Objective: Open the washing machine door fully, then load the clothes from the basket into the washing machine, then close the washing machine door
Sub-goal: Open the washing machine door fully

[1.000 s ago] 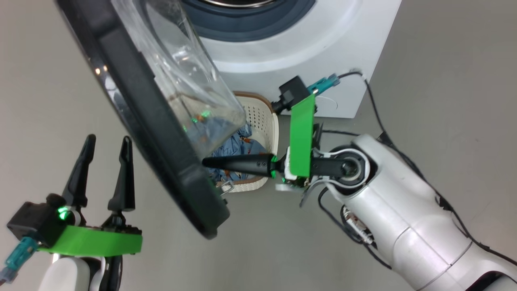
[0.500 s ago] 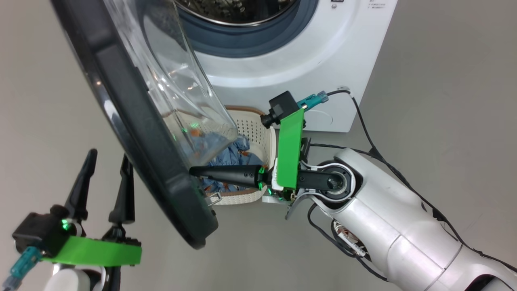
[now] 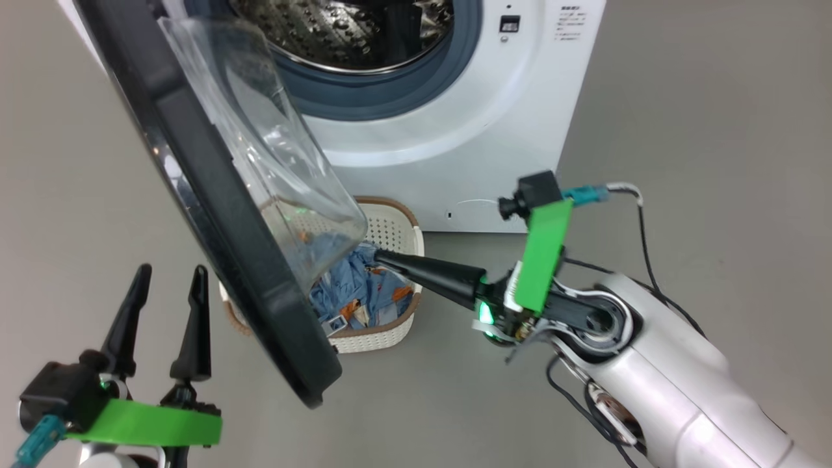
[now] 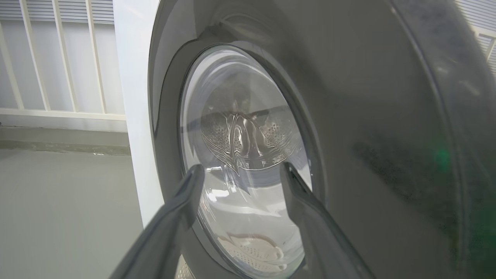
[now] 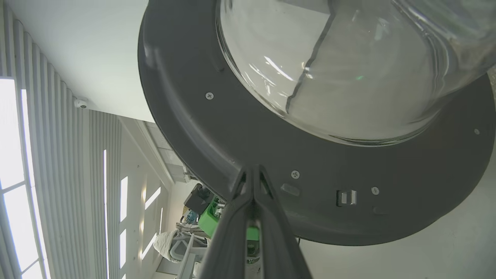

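The washing machine (image 3: 455, 130) fills the top centre of the head view, its steel drum (image 3: 338, 32) uncovered and, as far as it shows, with no laundry in it. The washing machine door (image 3: 214, 214) stands swung out across the upper left, so the first step looks largely done, though it may want pushing wider. Below its glass bowl, at centre, the basket (image 3: 390, 227) sits on the floor against the machine's front with the clothes (image 3: 364, 292) bunched inside it, so loading and closing are both left to do. The right gripper (image 3: 383, 257) reaches in from the right with its fingers pressed together and nothing between them. In the right wrist view its tip (image 5: 254, 168) is at the door's inner rim, touching or not I cannot tell. The left gripper (image 3: 172, 270), lower left, is spread wide and empty on the door's outer side. The floor (image 3: 682, 162) is plain matte grey, and the left wrist view shows a white railing (image 4: 58, 58) at upper left.
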{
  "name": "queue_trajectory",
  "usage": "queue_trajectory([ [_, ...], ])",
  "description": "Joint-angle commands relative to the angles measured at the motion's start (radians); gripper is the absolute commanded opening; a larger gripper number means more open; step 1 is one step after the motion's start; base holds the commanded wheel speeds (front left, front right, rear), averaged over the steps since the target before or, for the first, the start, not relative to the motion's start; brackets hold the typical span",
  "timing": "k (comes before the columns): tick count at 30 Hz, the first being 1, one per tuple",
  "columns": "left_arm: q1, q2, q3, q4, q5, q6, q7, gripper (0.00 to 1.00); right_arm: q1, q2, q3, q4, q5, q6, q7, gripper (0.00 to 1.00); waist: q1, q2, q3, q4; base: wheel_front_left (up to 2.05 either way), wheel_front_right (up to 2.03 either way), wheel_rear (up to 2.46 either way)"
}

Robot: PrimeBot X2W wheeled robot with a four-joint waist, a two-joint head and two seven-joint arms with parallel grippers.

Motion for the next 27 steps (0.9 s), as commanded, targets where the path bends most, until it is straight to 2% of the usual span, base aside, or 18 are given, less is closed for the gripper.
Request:
queue_trajectory([
  [1,-0.007,0.03,0.041,-0.017,0.008,-0.003,-0.008,1.0,0.025,0.006,-0.011,-0.039,0.008,0.002,-0.016,0.0,0.0,0.0,-0.006,-0.009,0.0,0.0,0.0],
  [14,0.016,0.026,0.066,-0.008,0.013,-0.003,-0.008,1.0,0.156,-0.04,-0.061,-0.13,0.017,0.002,-0.105,0.0,0.0,0.0,-0.021,-0.04,0.0,0.0,0.0],
  [15,0.017,0.026,0.068,-0.007,0.014,-0.003,-0.008,1.0,0.166,-0.042,-0.068,-0.136,0.016,0.002,-0.116,0.11,0.0,0.0,-0.023,-0.042,0.0,0.0,0.0],
  [17,0.021,0.026,0.072,-0.006,0.015,-0.003,-0.008,1.0,0.183,-0.045,-0.079,-0.148,0.01,0.002,-0.134,0.42,0.0,0.0,-0.026,-0.046,0.0,0.0,0.0],
  [18,0.022,0.025,0.074,-0.006,0.016,-0.003,-0.008,1.0,0.19,-0.046,-0.088,-0.152,0.003,0.002,-0.151,0.8,0.0,0.0,-0.027,-0.048,0.0,0.0,0.0],
  [19,0.024,0.025,0.075,-0.007,0.016,-0.003,-0.008,1.0,0.196,-0.047,-0.097,-0.158,-0.007,0.002,-0.168,1.0,0.0,0.0,-0.028,-0.05,0.0,0.0,0.0],
  [27,0.034,0.022,0.09,-0.013,0.017,-0.003,-0.008,1.0,0.226,-0.038,-0.184,-0.166,-0.186,0.002,-0.412,1.0,0.0,0.0,-0.032,-0.066,0.0,0.0,0.0],
])
